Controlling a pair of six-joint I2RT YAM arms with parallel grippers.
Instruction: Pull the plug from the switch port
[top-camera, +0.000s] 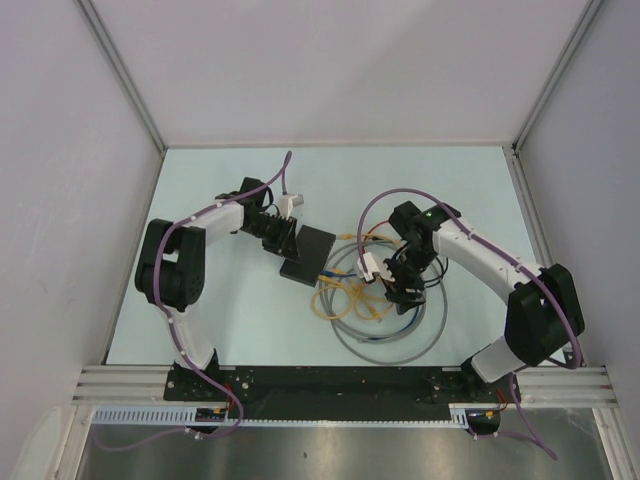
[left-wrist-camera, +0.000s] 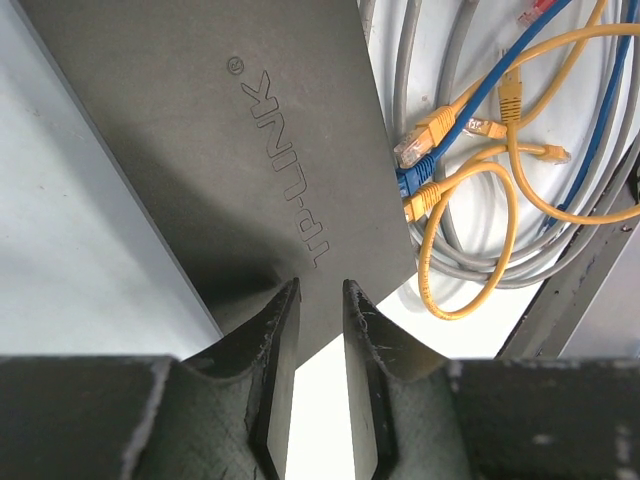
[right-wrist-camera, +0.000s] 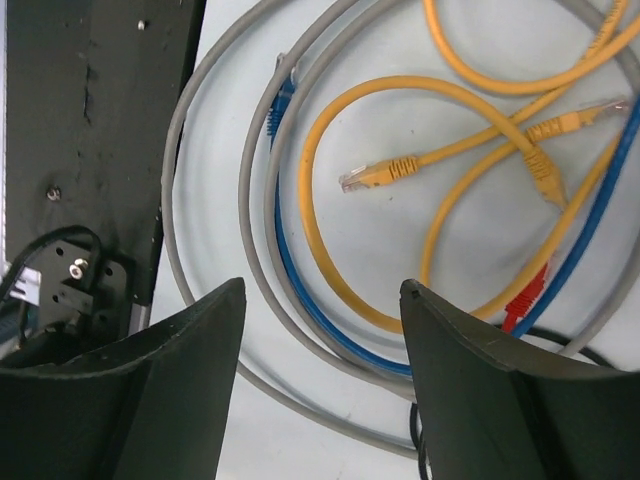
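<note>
Observing switch (top-camera: 306, 255) at centre frame, light, rigid, likely sliding; finding left claw (left-wrist-camera: 320, 288) narrow, empty, at its corner; finding right claw (right-wrist-camera: 320, 290) wide over cables (right-wrist-camera: 398, 166); advising gripping the stiff plug (left-wrist-camera: 412, 183) body.

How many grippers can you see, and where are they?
2. The left gripper is at the switch's left side; the right gripper hangs over the loose cables. None seems hidden.

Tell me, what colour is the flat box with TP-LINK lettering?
The switch is matte black, with the lettering pressed into it. It shows best in the left wrist view.
</note>
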